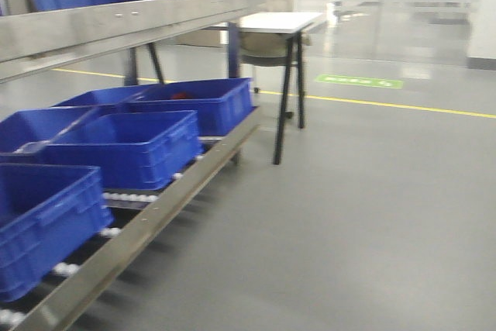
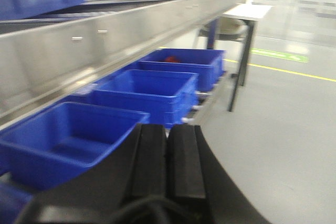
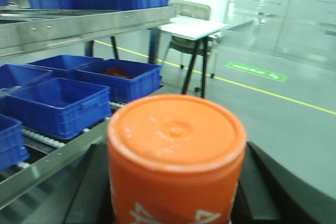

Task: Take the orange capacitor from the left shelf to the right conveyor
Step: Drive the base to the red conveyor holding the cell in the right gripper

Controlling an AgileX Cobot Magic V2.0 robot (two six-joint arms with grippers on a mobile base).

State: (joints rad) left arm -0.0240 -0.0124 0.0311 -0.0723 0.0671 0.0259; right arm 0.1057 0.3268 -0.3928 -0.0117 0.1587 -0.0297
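A: Capacitor [image 3: 176, 161], where?

B: In the right gripper [image 3: 176, 195], filling the right wrist view. Orange, round, upright, flat top toward the lens, white marks low on its side.

A: Grip?

B: Black fingers [image 3: 89, 182] on either side, pinching the can between them.

A: And the left gripper [image 2: 167, 156]?

B: Black pads [image 2: 149, 156] pressed flat against each other. Aimed along the shelf [image 2: 105, 40].

A: On the shelf?

B: Blue bins [image 1: 128, 145] in a row on the lower roller lane, close together. More blue bins up top, behind the steel rail [image 1: 116, 25]. A red lump [image 2: 170, 59] in the far lower bin, too blurred to name.

A: Past the shelf end?

B: White table [image 1: 279, 21] on black legs, just beside the frame. Chair [image 1: 267, 46] at it, seat under the top. Grey floor, with a yellow line [image 1: 387, 104] across it and a green mark [image 1: 359, 81] on the far side of that. Glass wall [image 1: 387, 5] at the back, bright with glare.

A: Sharpness?

B: Soft in the exterior and left wrist views, the edges smeared.
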